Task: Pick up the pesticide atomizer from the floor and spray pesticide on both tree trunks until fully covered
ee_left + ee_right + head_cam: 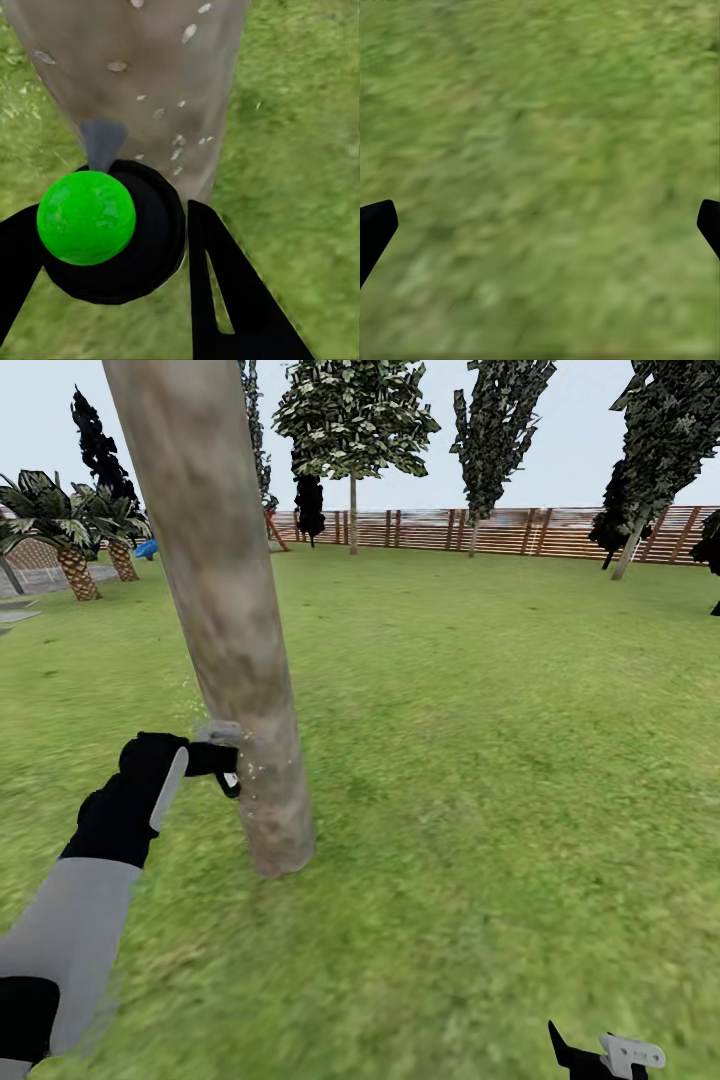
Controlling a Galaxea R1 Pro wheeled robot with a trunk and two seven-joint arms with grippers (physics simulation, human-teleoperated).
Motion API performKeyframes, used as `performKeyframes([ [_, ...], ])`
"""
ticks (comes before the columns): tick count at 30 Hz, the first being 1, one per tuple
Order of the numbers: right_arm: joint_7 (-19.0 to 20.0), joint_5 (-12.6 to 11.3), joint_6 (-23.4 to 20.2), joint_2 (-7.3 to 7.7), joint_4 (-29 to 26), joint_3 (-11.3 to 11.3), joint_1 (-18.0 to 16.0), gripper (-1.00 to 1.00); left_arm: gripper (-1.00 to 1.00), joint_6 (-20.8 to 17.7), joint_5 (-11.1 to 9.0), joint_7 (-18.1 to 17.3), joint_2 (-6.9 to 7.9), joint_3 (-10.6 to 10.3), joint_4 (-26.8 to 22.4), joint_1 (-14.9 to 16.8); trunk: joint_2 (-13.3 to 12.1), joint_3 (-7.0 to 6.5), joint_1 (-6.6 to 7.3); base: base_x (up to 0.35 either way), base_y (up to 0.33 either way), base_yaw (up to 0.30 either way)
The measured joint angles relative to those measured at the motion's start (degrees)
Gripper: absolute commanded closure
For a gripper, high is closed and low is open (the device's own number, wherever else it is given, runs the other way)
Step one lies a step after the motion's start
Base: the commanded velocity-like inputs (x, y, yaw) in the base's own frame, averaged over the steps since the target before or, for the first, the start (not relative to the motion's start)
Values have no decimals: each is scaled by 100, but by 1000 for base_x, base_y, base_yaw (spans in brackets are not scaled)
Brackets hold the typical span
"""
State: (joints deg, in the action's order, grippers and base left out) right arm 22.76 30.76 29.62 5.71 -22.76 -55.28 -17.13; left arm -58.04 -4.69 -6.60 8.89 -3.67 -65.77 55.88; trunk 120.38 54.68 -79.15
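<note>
Atomizer (pixel 97 232) | gripped, left end effector (pixel 112 247) | at tree trunk (pixel 225 610)

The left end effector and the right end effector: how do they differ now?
The left end effector is shut on the atomizer, close to the tree trunk; the right end effector is open, holding nothing, above the grass. Both have black fingers.

light: even, bright daylight, pale sky (pixel 590 450) | shadows: none cast on grass (pixel 480 760) | blur: grass smeared in both wrist views | glare: none | tree trunk (pixel 225 610) soft-textured
</note>
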Motion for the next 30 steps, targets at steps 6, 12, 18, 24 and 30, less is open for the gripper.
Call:
performKeyframes([
  [6,0,0,0,0,0,0,2,-100,100,-12,-50,0,22,-21,-41,106,0,1,-1,0,0,0],
  [12,0,0,0,0,0,0,2,-100,100,-22,50,1,-244,-31,-282,116,0,1,-1,0,0,0],
  [18,0,1,0,0,0,0,0,-100,100,2,73,17,135,-56,-279,-147,-1,2,-1,0,0,0],
  [24,0,1,0,0,0,0,4,-100,100,187,64,89,103,-36,-40,-964,-1,2,-1,0,0,0],
  [30,0,1,0,0,0,2,2,-100,100,1316,42,133,17,-24,1148,-1089,-1,2,-1,0,0,0],
])
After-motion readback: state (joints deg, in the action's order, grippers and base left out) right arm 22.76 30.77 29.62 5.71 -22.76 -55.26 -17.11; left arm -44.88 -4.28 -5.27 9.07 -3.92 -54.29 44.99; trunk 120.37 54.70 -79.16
